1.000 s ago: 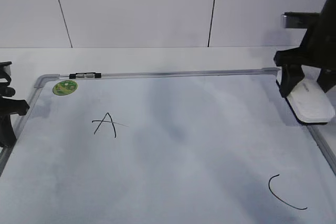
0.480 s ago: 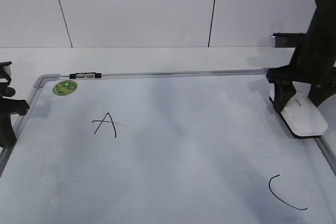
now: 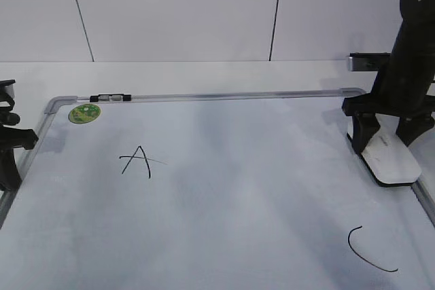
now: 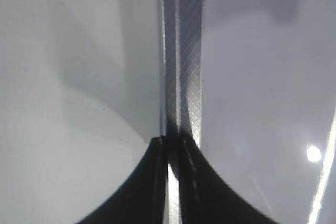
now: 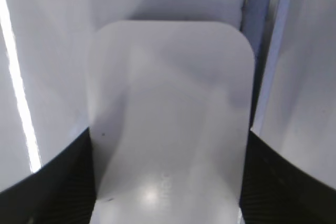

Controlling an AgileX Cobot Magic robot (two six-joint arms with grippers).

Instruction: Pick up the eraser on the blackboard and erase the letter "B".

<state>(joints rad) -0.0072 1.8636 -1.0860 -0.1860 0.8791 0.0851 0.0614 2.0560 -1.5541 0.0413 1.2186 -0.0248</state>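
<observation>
One eraser [image 3: 389, 157], white, flat on the blackboard [image 3: 224, 188] hard against its right frame rail, a short way below the top right corner. Straddled by the right claw [image 3: 387, 142], one black finger on each long side; in the right wrist view, eraser [image 5: 170, 124] filling the gap between both fingers [image 5: 63, 182], seemingly touching on both sides, so clenched on it by all appearances, though actual squeeze hard to confirm from so close. Dark underside visible as a thin edge along the eraser's near end in the exterior view.

No letter "B" visible anywhere on the blackboard. Black "A" [image 3: 138, 161] well to the left of the eraser, in the left half of the board; black "C" [image 3: 367, 249] below the eraser, near the board's lower right. Round green sticker [image 3: 84, 113] far from the eraser, in the top left corner, with a small black clip [image 3: 109, 98] on the top rail just beside it.

Left claw [image 3: 8, 147] at the far side of the board from the eraser, over the left frame rail; in the left wrist view, fingers [image 4: 152, 182] pressed together with nothing between, rail [image 4: 184, 56] directly underneath. White desk [image 3: 204, 76] beyond the top rail.
</observation>
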